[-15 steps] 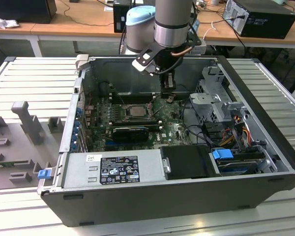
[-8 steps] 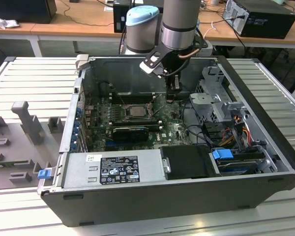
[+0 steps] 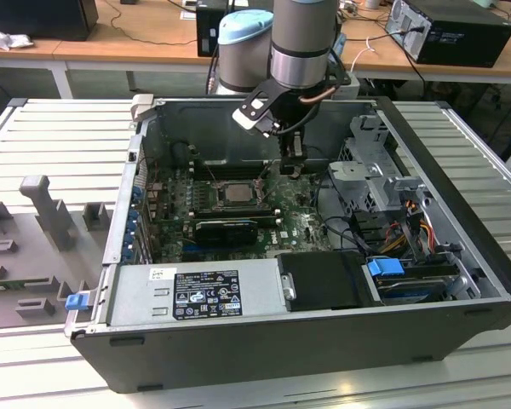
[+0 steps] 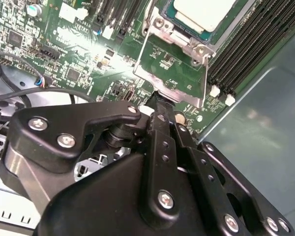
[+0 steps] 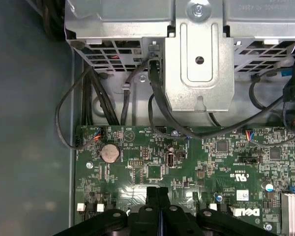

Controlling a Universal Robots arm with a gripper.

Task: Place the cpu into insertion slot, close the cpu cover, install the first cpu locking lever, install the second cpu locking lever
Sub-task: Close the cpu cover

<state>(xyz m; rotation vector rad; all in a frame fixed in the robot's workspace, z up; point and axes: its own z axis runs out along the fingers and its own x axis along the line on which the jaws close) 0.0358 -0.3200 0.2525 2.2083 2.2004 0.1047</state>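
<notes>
The cpu (image 3: 236,192) (image 4: 201,11) lies flat in the insertion slot (image 3: 211,198), its pale silver top showing. The cpu cover (image 4: 179,40), a silvery frame with screws at its corners, stands open, swung up off the chip. Its thin sides reach out from the slot's edge over the green board. My gripper (image 3: 292,166) (image 4: 160,102) (image 5: 157,191) is shut with nothing between its black fingers. Its tips stand low over the board just beside the slot, on the exterior view's right of it, close to the open cover's free edge.
The open case's walls (image 3: 460,213) ring the board. A metal drive cage (image 3: 375,170) (image 5: 199,54) with cables stands close by the gripper. Long black memory slots (image 4: 250,44), a black card (image 3: 226,228) and the power supply (image 3: 196,294) flank the slot.
</notes>
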